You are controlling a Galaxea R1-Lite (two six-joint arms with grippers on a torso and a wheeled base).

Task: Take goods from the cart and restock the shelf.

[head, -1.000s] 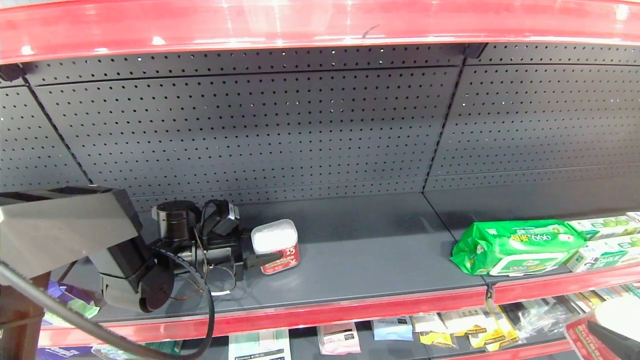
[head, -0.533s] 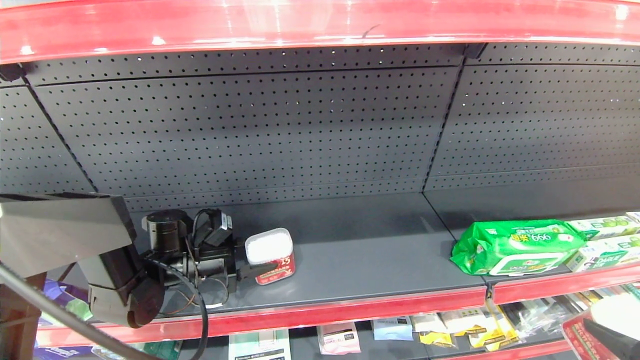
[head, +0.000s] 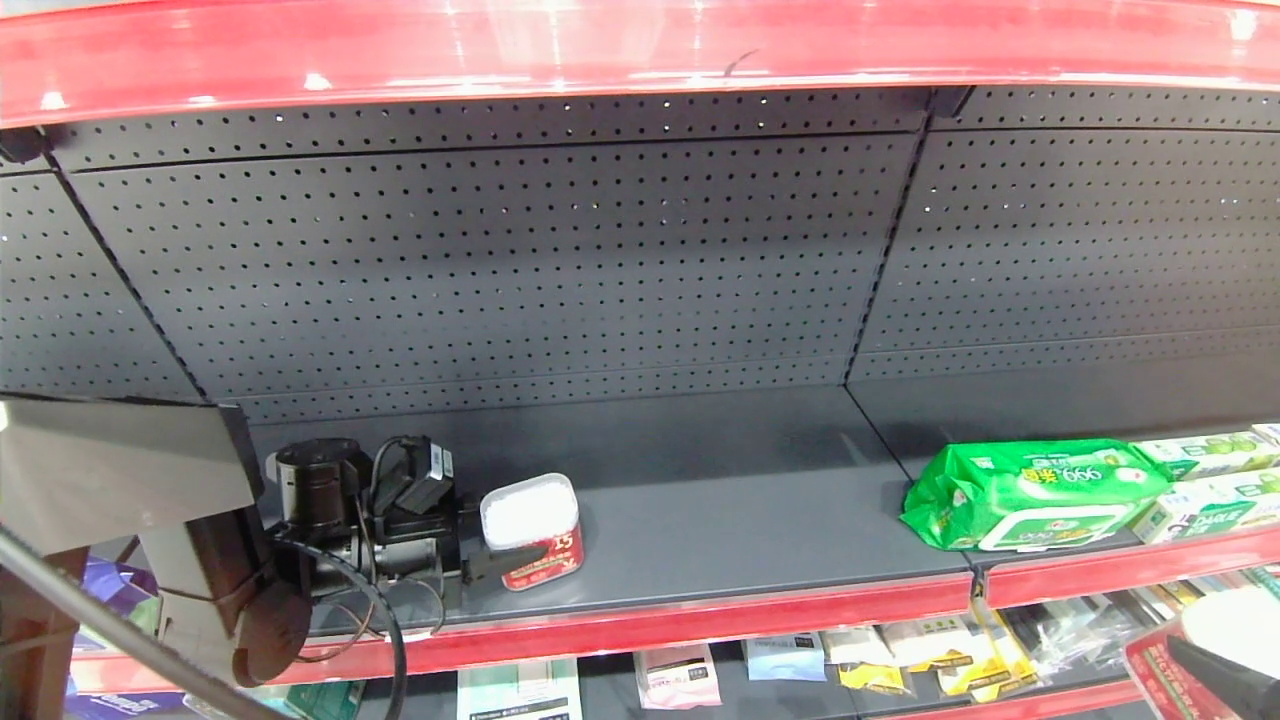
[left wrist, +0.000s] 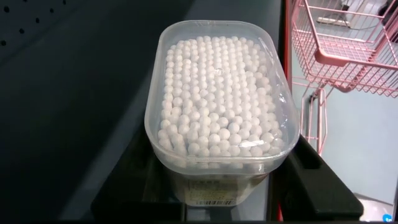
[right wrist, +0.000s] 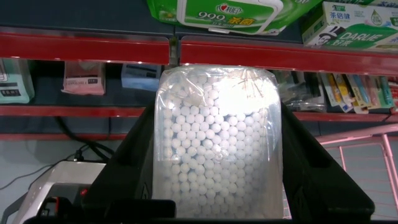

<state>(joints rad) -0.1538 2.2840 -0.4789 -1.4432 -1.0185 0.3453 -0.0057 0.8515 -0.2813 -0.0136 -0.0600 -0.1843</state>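
Note:
A clear tub of cotton swabs (head: pixel 530 528) with a red label stands low over the dark shelf board (head: pixel 720 500), near its left front. My left gripper (head: pixel 512 555) is shut on its sides. The left wrist view looks onto the tub (left wrist: pixel 221 118), with the black fingers (left wrist: pixel 323 186) at both flanks. A second cotton swab tub (head: pixel 1225 625) is at the lower right, below the shelf's level, with my right gripper (head: pixel 1210 665) shut on it. The right wrist view shows that tub (right wrist: pixel 217 155) between the fingers (right wrist: pixel 317 180).
A green pack of wet wipes (head: pixel 1035 492) and green-and-white boxes (head: pixel 1210 480) lie on the shelf at the right. The red front lip (head: pixel 700 620) runs below, with small packets (head: pixel 680 675) on the lower shelf. A pink cart (left wrist: pixel 348 43) stands beside the shelf.
My left gripper has drawn the cotton swab tub left and toward the shelf's front edge, lower than before. The right gripper has barely moved.

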